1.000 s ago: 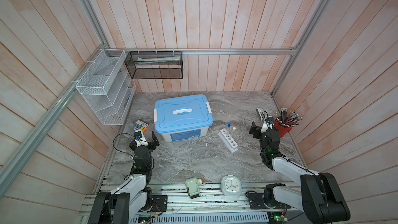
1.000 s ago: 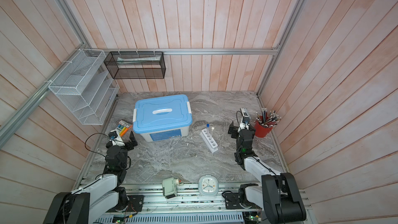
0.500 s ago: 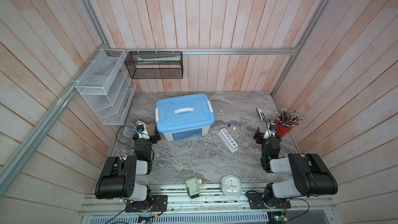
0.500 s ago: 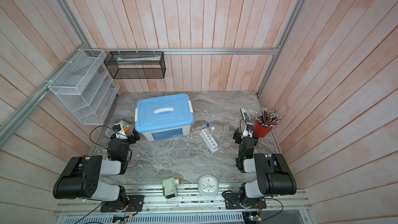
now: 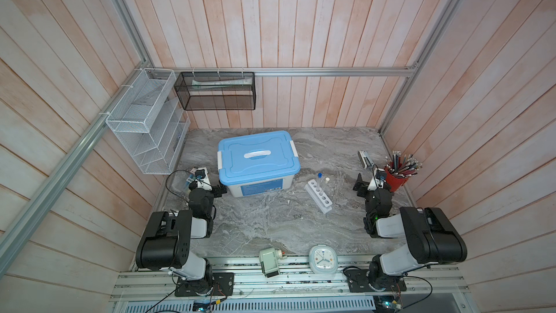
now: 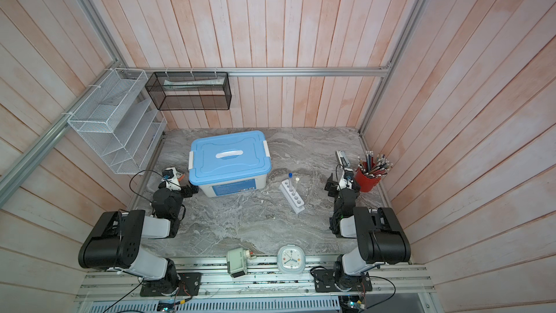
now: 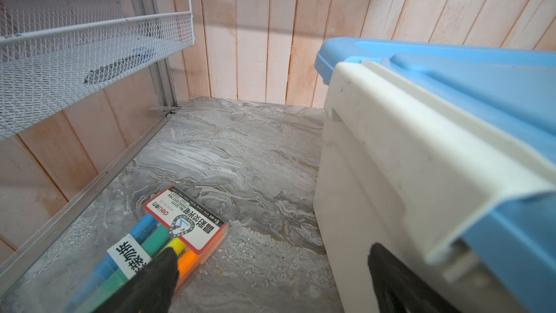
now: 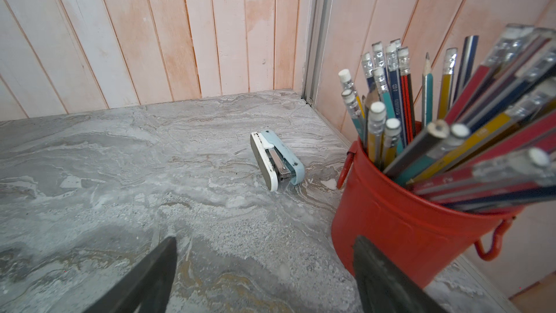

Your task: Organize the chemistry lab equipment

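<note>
White rack [image 5: 319,197], perhaps two tubes [image 5: 320,181], well apart from right hand [image 5: 371,186]

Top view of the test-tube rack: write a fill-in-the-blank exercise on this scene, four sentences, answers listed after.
1. In the white six-hole rack, ___ holes are filled.
2. Beside the white-capped tube, the other tube wears a ___ cap.
3. The red bucket is full of ___.
4. The right claw stands ___, gripping nothing.

Missing words: two; blue; pencils; open.
</note>
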You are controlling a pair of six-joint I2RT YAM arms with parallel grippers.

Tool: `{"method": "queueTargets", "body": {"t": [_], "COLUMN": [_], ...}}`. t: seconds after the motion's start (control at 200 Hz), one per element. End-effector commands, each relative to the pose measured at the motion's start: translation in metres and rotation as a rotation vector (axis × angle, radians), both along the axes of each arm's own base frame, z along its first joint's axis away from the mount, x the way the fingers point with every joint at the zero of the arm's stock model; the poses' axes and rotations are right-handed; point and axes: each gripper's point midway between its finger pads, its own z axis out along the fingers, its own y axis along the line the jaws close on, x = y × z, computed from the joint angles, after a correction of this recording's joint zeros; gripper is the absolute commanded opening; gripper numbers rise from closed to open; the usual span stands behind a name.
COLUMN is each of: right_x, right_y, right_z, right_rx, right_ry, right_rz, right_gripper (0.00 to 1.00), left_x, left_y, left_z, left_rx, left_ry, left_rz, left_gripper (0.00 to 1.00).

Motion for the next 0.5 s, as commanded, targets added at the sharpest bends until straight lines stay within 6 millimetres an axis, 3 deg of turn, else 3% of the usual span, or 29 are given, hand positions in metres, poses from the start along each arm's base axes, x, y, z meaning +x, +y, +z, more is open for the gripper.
{"method": "queueTargets", "body": {"t": [0.0,0.08,0.49], "right_x": [0.0031,0.003,0.0031], "right_y": [0.0018,0.0016,0.0017], "right_z": [0.0034,0.003,0.0029], "right_rx": [0.001,0.001,0.001], "right_ry": [-0.004,-0.003,-0.002], "right_rz": [0.016,0.015,0.016], "right_gripper": [0.91,0.98,0.98], "left_x": [0.0043,0.004,0.0044], "left_y": [-0.0046,-0.0048,-0.0045], "left_z": [0.0044,0.0037,0.0042], "left_rx": [0.015,0.016,0.019], "left_ry": [-0.007,-0.004,-0.006], "left_rz": [-0.027,-0.026,-0.023], "left_gripper": [1.0,1.0,1.0]}}
